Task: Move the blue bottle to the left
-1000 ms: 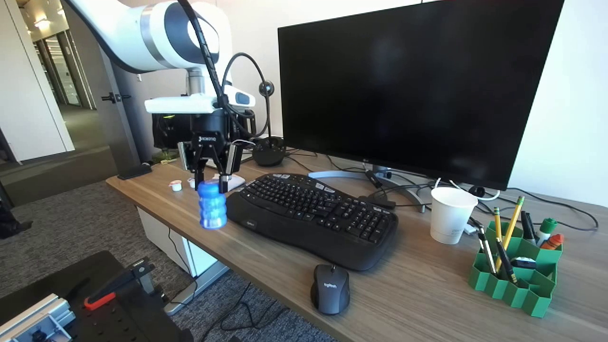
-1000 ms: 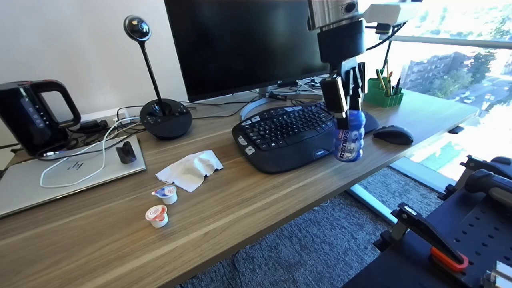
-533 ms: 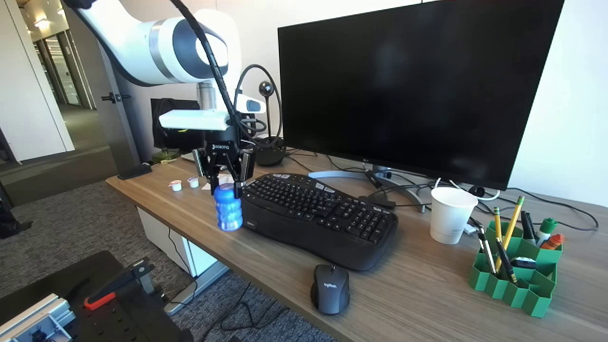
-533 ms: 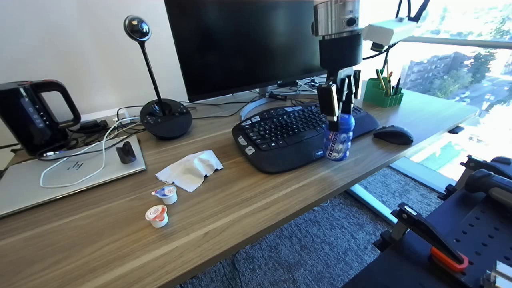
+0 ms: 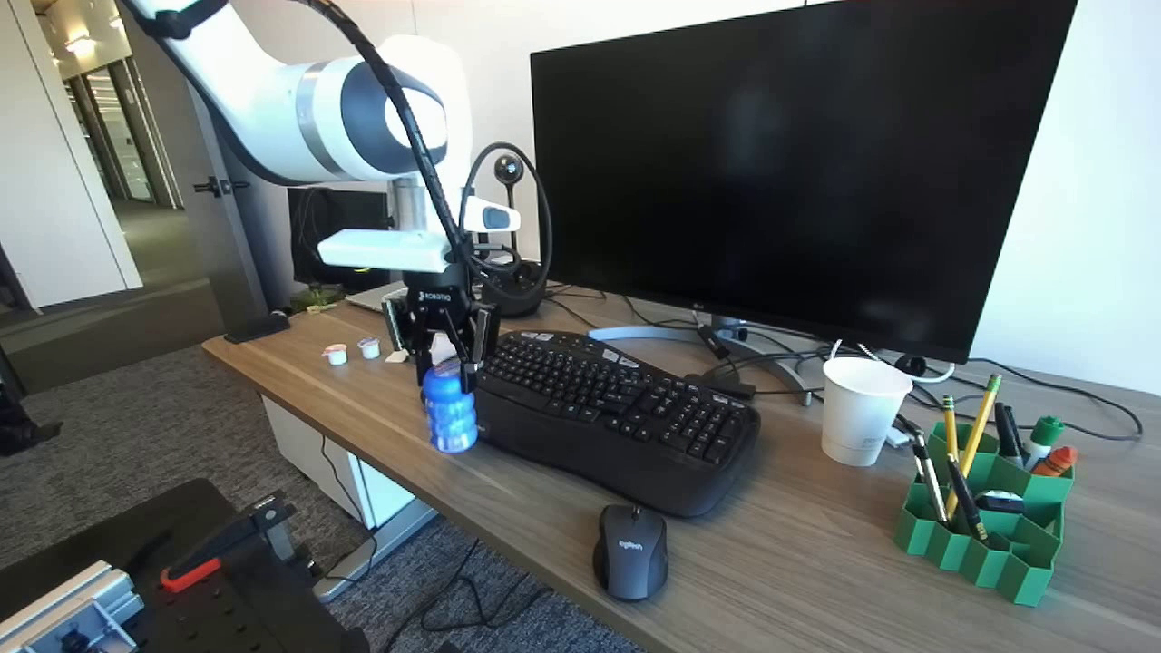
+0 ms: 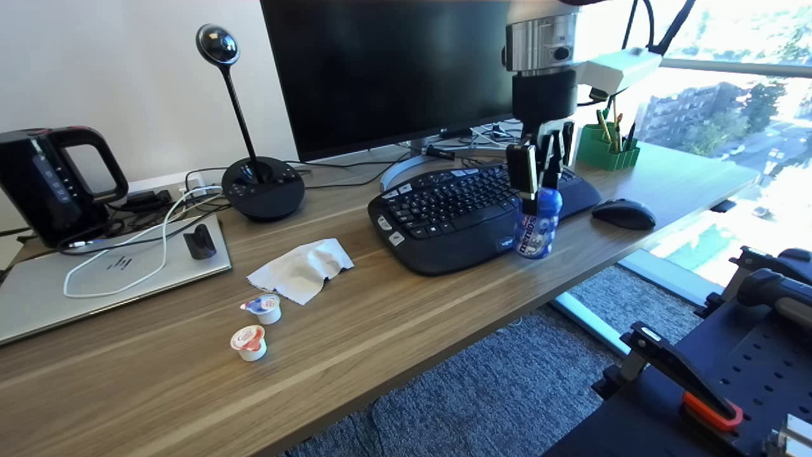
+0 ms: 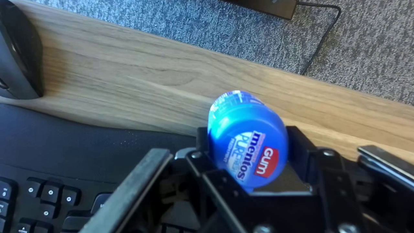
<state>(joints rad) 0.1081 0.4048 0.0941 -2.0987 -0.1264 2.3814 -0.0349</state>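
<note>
Black two-finger gripper is clamped on the ribbed blue plastic bottle, a finger on each side near the cap; bottle about upright over the wood-grain desk, can't tell if its base touches. Edges: in the wrist view the straight desk edge passes at 12 to 1 o'clock from the bottle, grey carpet past it; black curved plastic keyboard near at 9. Room: in an exterior view open wood runs toward 8 o'clock, up to small white foil-lidded creamer cups; crumpled white cloth at 9, rounded black mouse at 3. Count: 1 bottle, 1 keyboard, 1 mouse, 1 cloth, 2 creamer cups, 1 tapered white paper cup, 1 green faceted pen holder. Vs a second ago: gripper and bottle lower in both exterior views; in an exterior view the white robot arm shifted with them toward 4 o'clock. Grip same, desk items unmoved.
</note>
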